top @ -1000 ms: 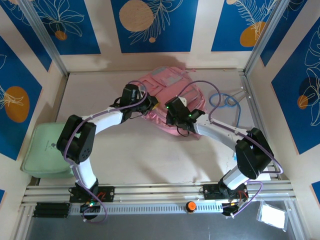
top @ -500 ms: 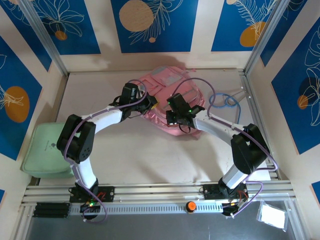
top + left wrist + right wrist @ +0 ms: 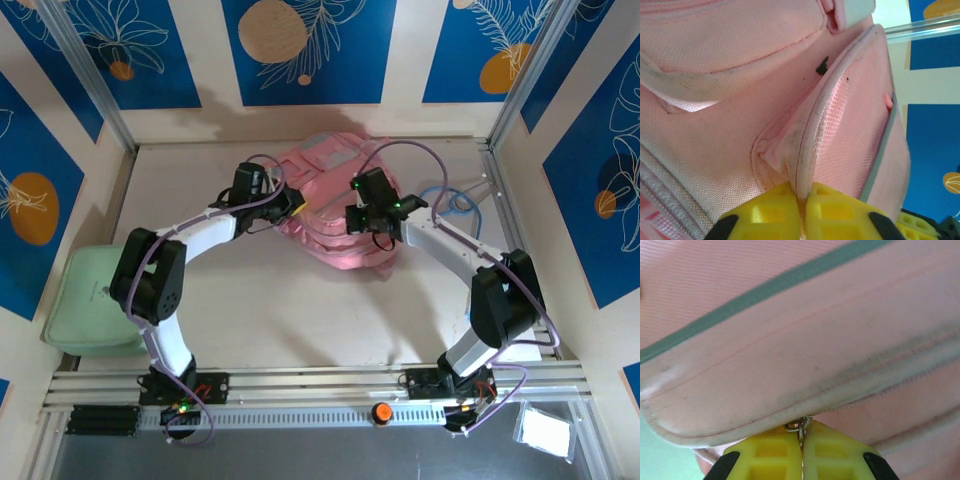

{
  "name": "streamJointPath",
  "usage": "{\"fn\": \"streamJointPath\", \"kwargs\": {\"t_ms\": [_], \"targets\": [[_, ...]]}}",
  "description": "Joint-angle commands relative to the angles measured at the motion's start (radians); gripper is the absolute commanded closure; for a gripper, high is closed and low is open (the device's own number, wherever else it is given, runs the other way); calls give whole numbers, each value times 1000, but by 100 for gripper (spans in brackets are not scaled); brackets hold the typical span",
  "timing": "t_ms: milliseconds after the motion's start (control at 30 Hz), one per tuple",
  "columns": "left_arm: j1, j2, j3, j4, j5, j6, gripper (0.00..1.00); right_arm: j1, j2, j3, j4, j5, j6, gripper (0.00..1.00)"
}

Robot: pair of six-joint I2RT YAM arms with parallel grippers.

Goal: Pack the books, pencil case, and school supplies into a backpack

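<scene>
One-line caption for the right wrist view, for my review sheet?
Right gripper shut on the metal zipper pull at a seam of the pink backpack.

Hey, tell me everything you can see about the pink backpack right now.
The backpack is pink woven fabric with grey trim, a mesh side pocket and some grubby marks. It lies on the table, toward the back, between the two arms. The left gripper is pinched on the mesh pocket's edge; the right gripper is shut on a small metal ring, apparently a zipper pull, at a seam. Whether anything is inside cannot be seen.
</scene>
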Motion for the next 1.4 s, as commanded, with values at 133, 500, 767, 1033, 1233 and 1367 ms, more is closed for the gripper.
{"fn": "streamJointPath", "kwargs": {"t_ms": [133, 500, 767, 1033, 1233, 1367], "targets": [[95, -141, -101, -55, -82, 95, 60, 77, 86, 128, -32, -149, -98, 100], [146, -372, -351, -54, -146, -6, 51, 211, 296, 358, 37, -345, -32, 100], [144, -349, -314, 0, -126, -49, 51, 263, 376, 443, 39, -403, -13, 100], [114, -242, -276, 90, -130, -167, 63, 267, 372, 421, 46, -404, 3, 100], [109, -221, -254, 63, -167, -161, 87, 262, 335, 371, 0, -283, 4, 100], [110, -221, -219, 4, -192, -109, 96, 215, 224, 195, 32, -257, -16, 100]]}}
